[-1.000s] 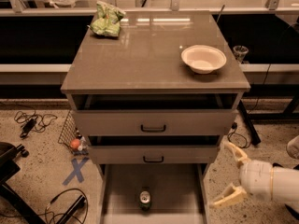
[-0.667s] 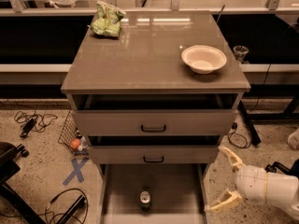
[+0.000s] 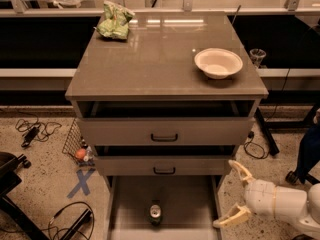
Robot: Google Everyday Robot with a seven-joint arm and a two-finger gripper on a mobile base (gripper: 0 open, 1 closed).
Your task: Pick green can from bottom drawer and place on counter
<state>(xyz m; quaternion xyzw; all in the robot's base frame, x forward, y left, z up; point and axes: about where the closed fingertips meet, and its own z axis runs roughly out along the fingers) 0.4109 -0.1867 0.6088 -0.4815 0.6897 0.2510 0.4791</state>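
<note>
One grey cabinet (image 3: 165,131) holds three drawers. The two upper drawers (image 3: 200,132) are each pulled out a little, leaving a dark gap above its flat front. Each front carries one slim black handle (image 3: 164,137), two handles in all. The bottom drawer (image 3: 187,199) is drawn far out and shows as a wide shallow tray with a plain matte grey floor. On that floor stands a single green can (image 3: 155,212), small, dark and cylindrical, upright, its shiny silver top facing up. The can sits near the drawer's front edge, about midway between the side walls and touching neither. The worktop (image 3: 160,59) is a smooth, glossy grey-brown rectangle that catches streaks of light. It bears two things: one shallow round cream bowl (image 3: 218,62) near the right edge, and one crumpled light green snack bag (image 3: 115,20) at the far left corner, well apart from the bowl. The pincer (image 3: 235,194) hangs at the lower right, outside the bottom drawer's right wall and apart from the can. Its two curved tan fingers (image 3: 241,170) are spread wide with nothing between them, set on a rounded white arm (image 3: 277,204). The speckled floor (image 3: 45,169) left of the cabinet shows one blue tape cross (image 3: 81,182) and several loose black cables (image 3: 35,131).
</note>
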